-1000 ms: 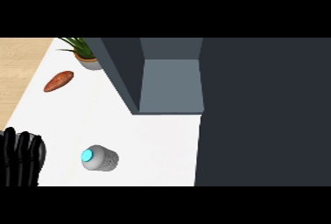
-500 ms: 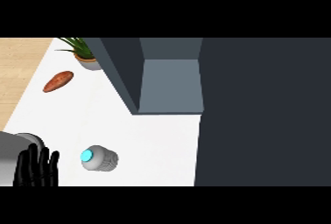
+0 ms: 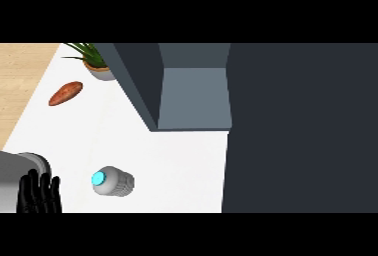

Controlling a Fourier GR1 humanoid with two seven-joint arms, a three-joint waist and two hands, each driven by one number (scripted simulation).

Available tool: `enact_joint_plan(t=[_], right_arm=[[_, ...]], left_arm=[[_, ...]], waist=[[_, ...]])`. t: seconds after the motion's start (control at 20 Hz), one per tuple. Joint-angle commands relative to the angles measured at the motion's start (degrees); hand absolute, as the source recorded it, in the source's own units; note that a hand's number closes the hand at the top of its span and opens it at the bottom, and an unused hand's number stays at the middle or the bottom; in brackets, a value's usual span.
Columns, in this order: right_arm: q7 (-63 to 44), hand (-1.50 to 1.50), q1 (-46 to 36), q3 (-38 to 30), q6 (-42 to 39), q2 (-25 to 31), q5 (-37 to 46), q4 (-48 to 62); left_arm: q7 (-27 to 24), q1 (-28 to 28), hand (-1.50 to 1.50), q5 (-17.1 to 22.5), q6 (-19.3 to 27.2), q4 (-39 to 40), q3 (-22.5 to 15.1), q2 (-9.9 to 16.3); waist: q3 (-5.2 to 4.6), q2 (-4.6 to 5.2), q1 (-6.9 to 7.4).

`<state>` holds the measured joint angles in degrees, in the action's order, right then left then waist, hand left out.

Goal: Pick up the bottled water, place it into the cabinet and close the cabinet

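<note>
The bottled water [image 3: 112,181] stands upright on the white counter [image 3: 177,160], seen from above as a grey round body with a bright blue cap. My left hand [image 3: 38,194] shows at the lower left edge with a grey forearm behind it, fingers straight and pointing up, a short way left of the bottle and not touching it. The cabinet [image 3: 192,95] is open: its grey interior shows at top centre, with a dark door panel [image 3: 299,127] filling the right side. My right hand is out of sight.
A potted plant [image 3: 96,62] stands at the back left beside the cabinet's side wall. An orange-brown sweet potato [image 3: 66,93] lies on the counter left of it. The counter's left edge borders a wooden floor [image 3: 22,75].
My left hand has moved right and slightly down, closer to the bottle, and its grey forearm has come into view. The bottle has not moved.
</note>
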<state>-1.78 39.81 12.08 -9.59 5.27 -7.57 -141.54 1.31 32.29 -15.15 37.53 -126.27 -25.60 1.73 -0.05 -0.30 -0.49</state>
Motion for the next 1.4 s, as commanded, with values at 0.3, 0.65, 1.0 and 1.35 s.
enact_joint_plan(t=[0.3,0.65,1.0,1.35], right_arm=[[3.5,-1.5,7.4,-2.5,-3.3,2.2,-3.4,-6.9],[8.5,-1.5,11.6,3.2,-3.8,0.3,3.0,-4.8],[9.5,-1.5,17.7,6.0,-4.1,1.1,4.1,-8.8],[10.1,-1.5,19.3,4.4,-4.7,2.2,1.3,-10.1]], left_arm=[[-11.3,-6.1,-1.5,15.3,-4.3,16.6,11.2,0.3],[-23.0,-11.2,-1.5,21.7,-4.9,32.0,15.8,-1.7],[-37.4,-13.4,-1.5,30.9,-10.1,47.6,22.4,-1.7],[-43.4,-19.2,-1.5,36.1,-20.7,60.1,22.7,-1.7]], waist=[[0.0,0.0,-0.37],[0.0,0.1,-0.34],[-0.07,0.14,-0.34],[-0.09,0.27,-0.4]])
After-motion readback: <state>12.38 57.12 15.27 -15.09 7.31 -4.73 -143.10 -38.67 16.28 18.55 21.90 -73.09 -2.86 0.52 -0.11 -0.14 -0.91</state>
